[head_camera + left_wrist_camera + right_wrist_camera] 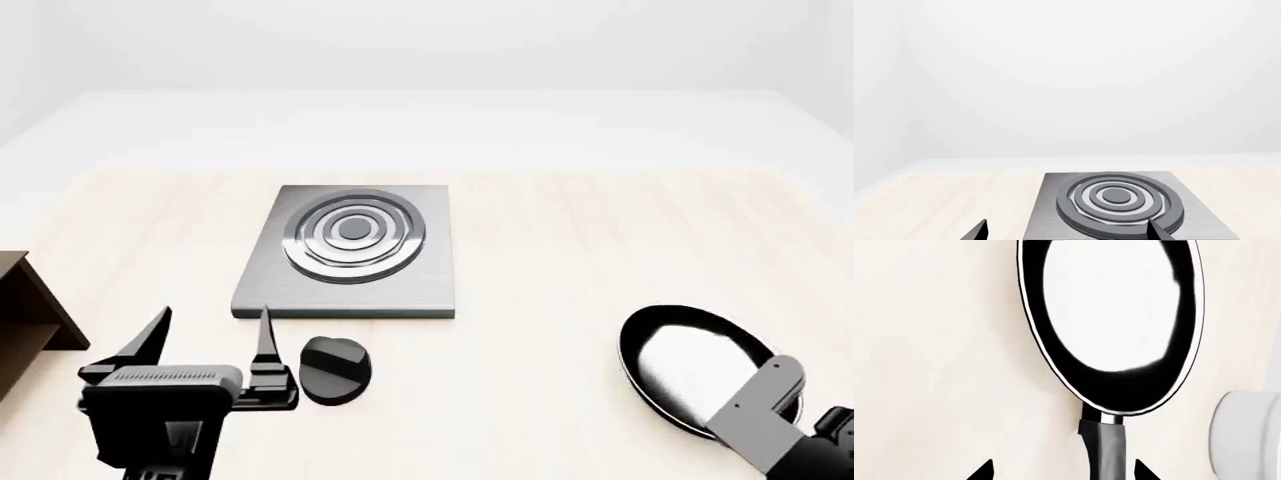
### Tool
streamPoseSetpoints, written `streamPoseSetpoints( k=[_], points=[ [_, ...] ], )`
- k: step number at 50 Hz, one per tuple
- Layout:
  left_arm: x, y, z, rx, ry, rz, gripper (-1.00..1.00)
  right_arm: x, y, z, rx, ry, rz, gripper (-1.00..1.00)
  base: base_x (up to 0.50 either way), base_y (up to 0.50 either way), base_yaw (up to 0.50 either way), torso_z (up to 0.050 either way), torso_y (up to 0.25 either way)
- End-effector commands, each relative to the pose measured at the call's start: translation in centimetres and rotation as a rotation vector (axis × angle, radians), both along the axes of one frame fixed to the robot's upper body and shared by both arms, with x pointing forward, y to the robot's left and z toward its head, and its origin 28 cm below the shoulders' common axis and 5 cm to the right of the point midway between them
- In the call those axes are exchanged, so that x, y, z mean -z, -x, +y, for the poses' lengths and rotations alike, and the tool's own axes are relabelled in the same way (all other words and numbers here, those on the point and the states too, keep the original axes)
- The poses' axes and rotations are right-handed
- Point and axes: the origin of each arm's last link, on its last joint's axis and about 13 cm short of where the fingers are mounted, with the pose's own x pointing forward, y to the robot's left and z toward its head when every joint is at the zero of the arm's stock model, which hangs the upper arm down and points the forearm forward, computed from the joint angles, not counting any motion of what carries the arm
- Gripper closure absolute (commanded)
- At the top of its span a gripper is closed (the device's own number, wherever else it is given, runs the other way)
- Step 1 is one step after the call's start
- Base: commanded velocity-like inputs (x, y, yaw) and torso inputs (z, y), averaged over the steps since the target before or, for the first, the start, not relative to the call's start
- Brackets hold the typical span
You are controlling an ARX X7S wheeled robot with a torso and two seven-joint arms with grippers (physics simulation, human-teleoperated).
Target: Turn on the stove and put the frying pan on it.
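Note:
The stove (430, 280) is a flat grey slab with dark burner rings (354, 232) on the pale wooden table. Its round black knob (334, 368) lies just in front of the slab. My left gripper (210, 335) is open and empty, hovering left of the knob. In the left wrist view the stove (1047, 212) lies ahead of that open gripper (1067, 232). The black frying pan (694, 365) sits at the near right, with my right arm over its handle. In the right wrist view the pan (1111, 315) lies ahead, and its handle (1106, 450) runs between the open right gripper's (1062, 471) fingers without touching them.
A dark brown wooden shelf (30, 305) stands at the left edge of the table. A white round shape (1247, 435) sits beside the pan's handle in the right wrist view. White walls stand behind the table's far edge.

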Motion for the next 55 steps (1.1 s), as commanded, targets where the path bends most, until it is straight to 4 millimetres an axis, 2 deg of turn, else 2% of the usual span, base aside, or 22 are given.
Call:
streamPoseSetpoints(
  k=[1,14,33,38,45,55],
  points=[
    [0.0,0.0,0.0,0.000,-0.002,0.002,-1.00,0.2,0.7,-1.1,0.031,0.040,0.044,-1.00,0.00,0.00,0.00,0.000,0.000],
    [0.2,0.0,-0.1,-0.001,-0.005,0.007,-1.00,-0.3,0.8,-2.0,0.091,0.058,0.031,-1.00,0.00,0.00,0.00,0.000,0.000],
    [0.3,0.0,-0.1,-0.001,-0.011,0.011,-1.00,1.9,0.1,-2.5,0.076,0.048,-0.023,-1.00,0.00,0.00,0.00,0.000,0.000],
    [0.4,0.0,-0.2,0.000,-0.014,0.013,-1.00,3.0,0.4,-3.2,0.092,0.087,0.041,-1.00,0.00,0.00,0.00,0.000,0.000],
    [0.4,0.0,-0.2,-0.004,-0.017,0.012,-1.00,3.1,0.7,-3.9,0.108,0.102,0.074,-1.00,0.00,0.00,0.00,0.000,0.000],
    [0.5,0.0,-0.1,-0.008,-0.021,0.016,-1.00,3.0,0.8,-5.0,0.148,0.060,0.035,-1.00,0.00,0.00,0.00,0.000,0.000]
  ],
)
